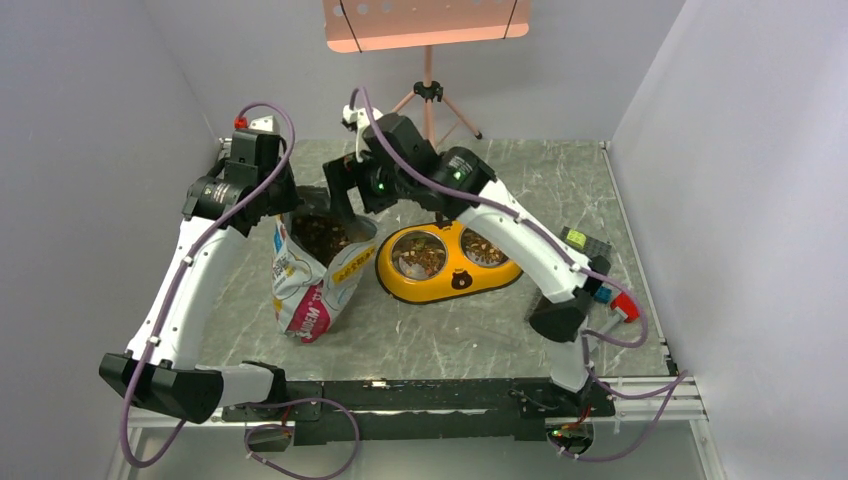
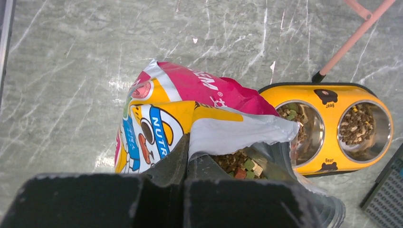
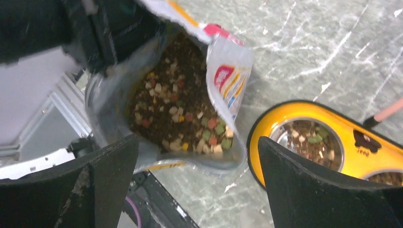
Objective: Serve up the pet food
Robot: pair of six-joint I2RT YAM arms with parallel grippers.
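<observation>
The white-and-yellow pet food bag (image 1: pixel 305 285) stands open on the table, left of the yellow double-bowl feeder (image 1: pixel 440 288). Brown kibble with coloured bits (image 1: pixel 322 236) fills the bag. My left gripper (image 1: pixel 284 207) is shut on the bag's rim (image 2: pixel 199 142), holding the mouth open; kibble (image 2: pixel 240 164) shows just past its fingers. My right gripper (image 1: pixel 345 195) hovers open and empty over the bag mouth; in its view the kibble (image 3: pixel 180 114) and bag wall (image 3: pixel 228 76) lie beyond its fingers (image 3: pixel 107 175). Both steel bowls hold kibble (image 2: pixel 356 124).
The feeder (image 3: pixel 259 135) sits right beside the bag's open lip. A pink stand with tripod legs (image 1: pixel 428 92) stands at the back. A dark block (image 1: pixel 583 240) and small blue and red items (image 1: pixel 618 302) lie at the right edge.
</observation>
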